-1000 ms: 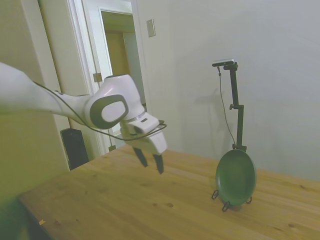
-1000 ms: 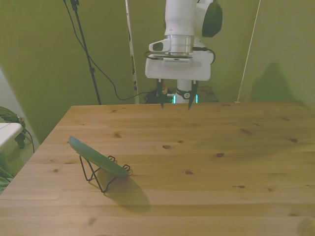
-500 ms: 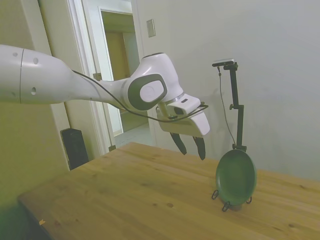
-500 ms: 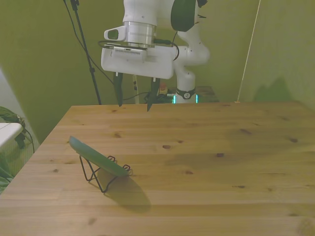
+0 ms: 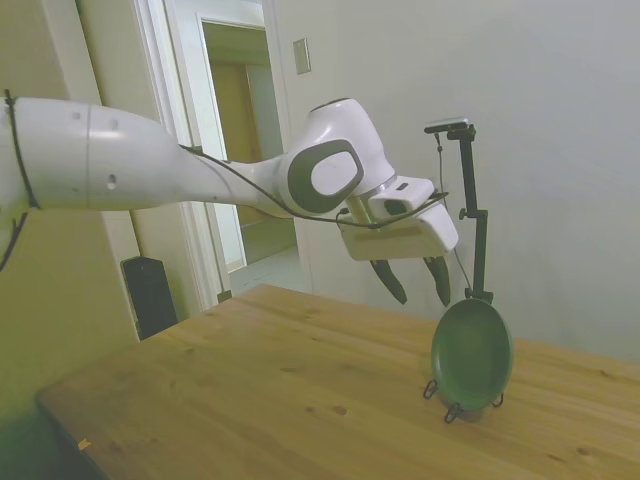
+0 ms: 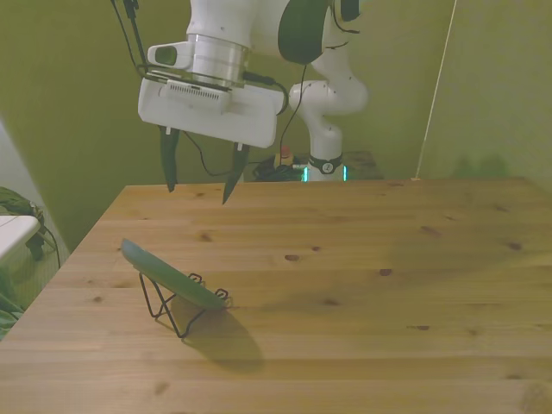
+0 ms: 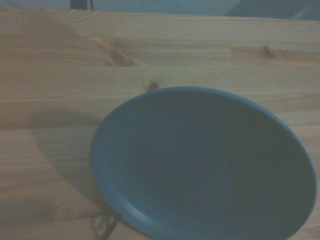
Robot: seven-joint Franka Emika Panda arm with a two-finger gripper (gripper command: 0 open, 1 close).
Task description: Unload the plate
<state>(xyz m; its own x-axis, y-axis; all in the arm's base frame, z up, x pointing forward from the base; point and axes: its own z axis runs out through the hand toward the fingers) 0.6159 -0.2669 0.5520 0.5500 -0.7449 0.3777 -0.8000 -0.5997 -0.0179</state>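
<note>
A wooden table (image 6: 362, 285) fills the lower part of the side and front views, its boards pale with a few dark knots. Above it a white arm (image 5: 150, 170) reaches across, ending in a gripper (image 6: 200, 179) that hangs in the air over the table's far side, toward the front view's left. Its two dark fingers (image 6: 169, 162) point down and stand wide apart with nothing between them, clear of the table top. In the side view the gripper (image 5: 417, 287) sits just above and a little to the arm's side of the plate (image 5: 472, 354), not touching it. The plate is round, dark green and smooth, and it leans tilted on a thin black wire stand (image 5: 447, 406) near the table's edge. In the front view the plate (image 6: 172, 276) is seen almost edge-on, slanting over the wire stand (image 6: 172, 312) on the front view's left, nearer the camera than the gripper, with a shadow on the wood beside it. The wrist view shows the hollow face of the plate (image 7: 205, 165) from close by, somewhat blurred, with the wood grain around it and a bit of the wire stand (image 7: 102, 225) under its rim.
</note>
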